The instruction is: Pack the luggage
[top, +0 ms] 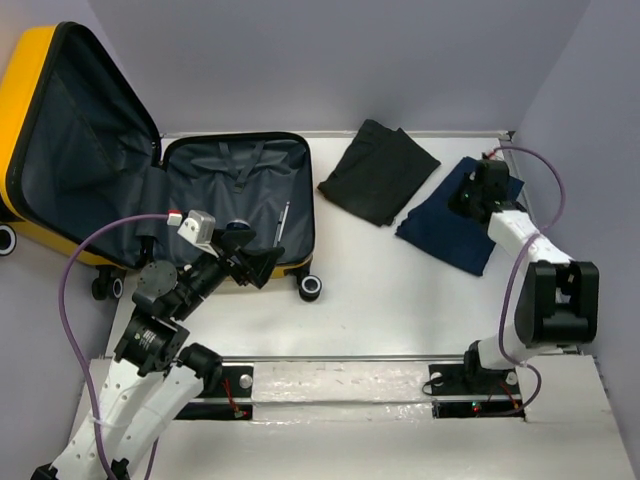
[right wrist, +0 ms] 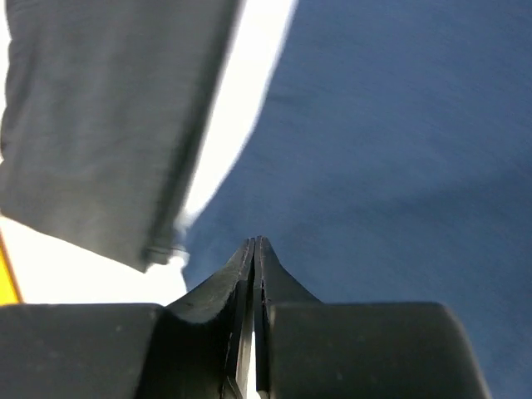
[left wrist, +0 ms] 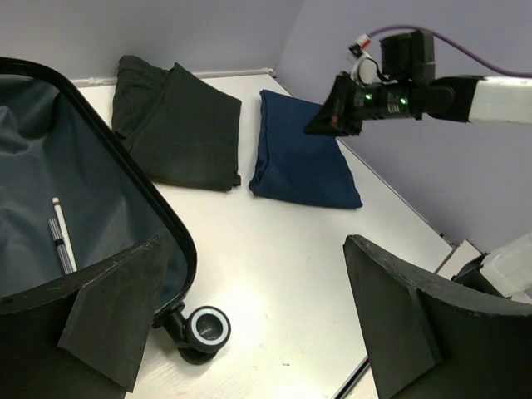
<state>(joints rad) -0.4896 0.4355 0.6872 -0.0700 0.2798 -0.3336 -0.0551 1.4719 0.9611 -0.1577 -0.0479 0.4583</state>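
Observation:
The yellow luggage [top: 28, 90] lies open at the left, its dark grey lining [top: 240, 180] facing up. In the left wrist view its black rim [left wrist: 158, 212] and one wheel [left wrist: 208, 327] show. My left gripper [top: 250, 258] hangs open over the luggage's near right corner, with nothing between its fingers [left wrist: 253, 249]. My right gripper [top: 470, 195] is shut well above the left part of the folded navy cloth [top: 445, 235]. Its closed tips [right wrist: 256, 241] show no cloth between them. The same gripper [left wrist: 320, 125] hovers over the navy cloth [left wrist: 299, 158].
A folded black cloth [top: 380, 170] lies left of the navy one, also seen from both wrists [left wrist: 174, 125] [right wrist: 100, 125]. A pen [left wrist: 60, 241] rests inside the luggage. Purple walls close in the back and the right side.

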